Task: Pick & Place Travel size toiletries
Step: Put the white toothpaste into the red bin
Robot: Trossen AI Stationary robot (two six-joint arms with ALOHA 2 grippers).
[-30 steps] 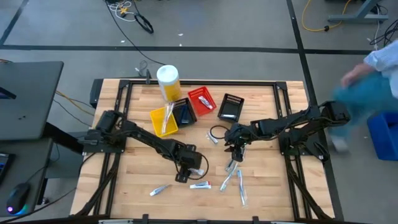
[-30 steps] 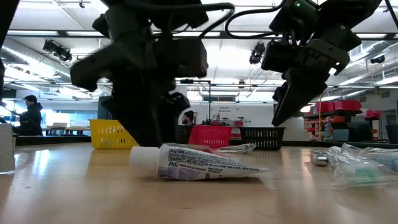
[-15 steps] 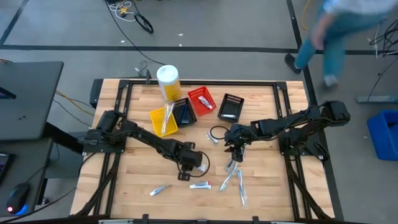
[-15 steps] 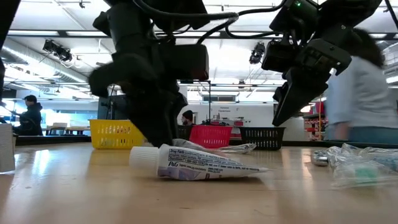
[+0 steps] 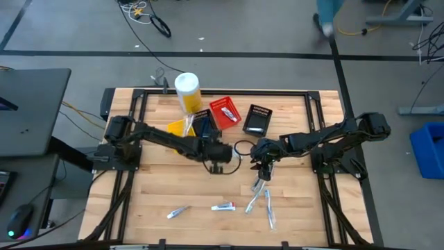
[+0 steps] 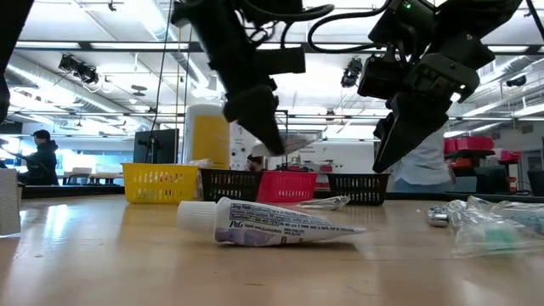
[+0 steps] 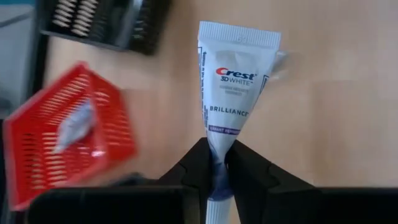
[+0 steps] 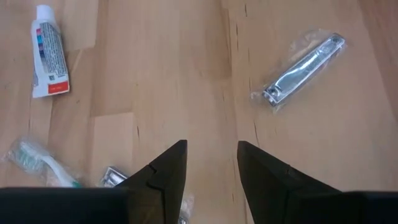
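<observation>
Left gripper point(image 7: 216, 163) gripping toothpaste tube point(image 7: 235, 81), red basket point(image 7: 37, 162) holding packet point(image 7: 73, 124)

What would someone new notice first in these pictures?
Most striking is the left gripper, lifted above mid-table near the baskets, its fingers shut on a white Crest toothpaste tube. Behind it sits the red basket with a packet inside. The right gripper hovers open over the bare wood between a wrapped nail clipper and another small tube.

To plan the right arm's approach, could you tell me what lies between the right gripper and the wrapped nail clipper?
Nothing: the right wrist view shows only bare wooden tabletop between the right gripper and the nail clipper.
</observation>
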